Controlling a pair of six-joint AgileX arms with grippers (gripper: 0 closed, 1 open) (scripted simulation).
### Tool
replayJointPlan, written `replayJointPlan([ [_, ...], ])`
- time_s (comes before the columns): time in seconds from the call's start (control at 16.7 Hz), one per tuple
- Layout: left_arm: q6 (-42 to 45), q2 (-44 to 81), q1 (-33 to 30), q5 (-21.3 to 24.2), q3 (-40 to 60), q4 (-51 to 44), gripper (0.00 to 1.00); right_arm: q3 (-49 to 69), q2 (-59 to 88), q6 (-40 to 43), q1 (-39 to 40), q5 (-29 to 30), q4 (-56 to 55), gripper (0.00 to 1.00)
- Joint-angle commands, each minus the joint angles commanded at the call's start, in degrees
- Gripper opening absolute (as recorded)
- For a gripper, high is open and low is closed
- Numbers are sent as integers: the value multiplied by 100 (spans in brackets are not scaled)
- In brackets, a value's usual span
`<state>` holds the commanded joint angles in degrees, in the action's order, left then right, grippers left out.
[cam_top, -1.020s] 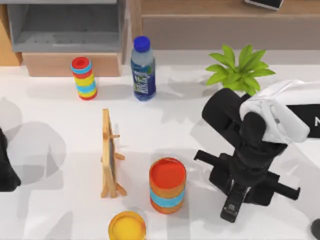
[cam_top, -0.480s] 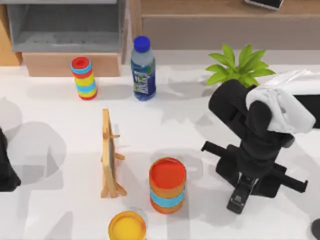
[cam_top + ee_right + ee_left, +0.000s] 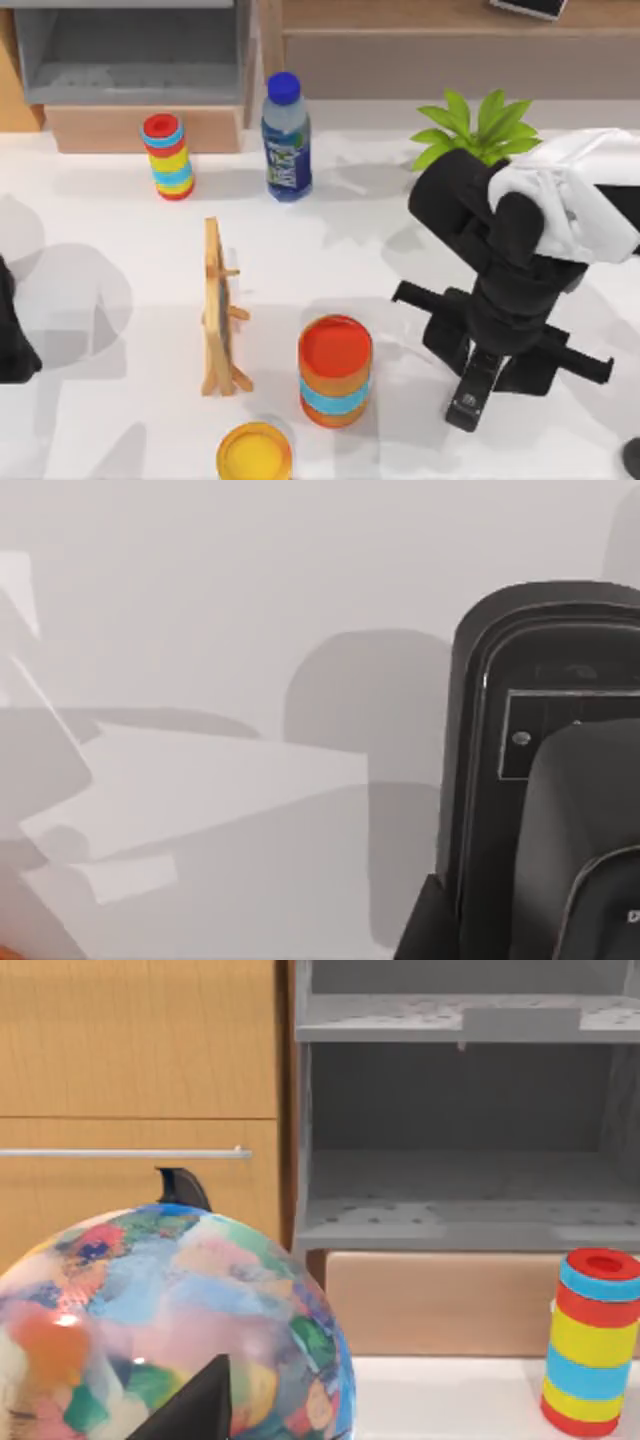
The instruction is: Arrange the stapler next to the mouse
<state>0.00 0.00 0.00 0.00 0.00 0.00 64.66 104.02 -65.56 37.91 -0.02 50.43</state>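
Our right gripper point(image 3: 487, 365) sits at the near right of the table, closed around the stapler point(image 3: 476, 388). The stapler's free end juts toward the near edge with its small white label showing. In the right wrist view the stapler point(image 3: 545, 770) lies close under the camera above bare white tabletop, so we judge it carried just off the surface, though contact with the table cannot be ruled out.

Step in hand, as we read it: transport of the grasped stapler toward the mouse point(image 3: 631, 457). The mouse is a dark rounded sliver at the near right corner, cut by the frame edge, to the right of the stapler and apart from it.

Next move calls for a shift right and slightly nearer, then a set-down beside the mouse without bumping it. Room near that corner looks tight.

Our left arm is parked at the left edge; whether its gripper is open, we cannot tell.

Count:
- one stapler, one mouse
- two striped canisters, a smaller one point(image 3: 168, 156) far left and a larger one point(image 3: 335, 371) near centre
- one water bottle point(image 3: 286, 138)
- one small wooden easel board point(image 3: 220, 310)
- one yellow round lid or dish point(image 3: 254, 452)
- one green plant point(image 3: 478, 130)
- one globe point(image 3: 170, 1325), in the left wrist view
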Motion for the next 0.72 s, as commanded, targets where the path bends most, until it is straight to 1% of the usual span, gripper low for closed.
replayJointPlan([
  [0.24, 0, 0, 0, 0, 0, 0, 100, -6, 21, 1, -25, 5, -12, 0],
  [0.42, 0, 0, 0, 0, 0, 0, 100, 78, 28, 352, -261, 8, 88, 0],
  [0.6, 0, 0, 0, 0, 0, 0, 100, 153, 92, 1229, -777, 11, 213, 0],
  [0.72, 0, 0, 0, 0, 0, 0, 100, 213, 129, 2110, -1217, 10, 290, 0],
])
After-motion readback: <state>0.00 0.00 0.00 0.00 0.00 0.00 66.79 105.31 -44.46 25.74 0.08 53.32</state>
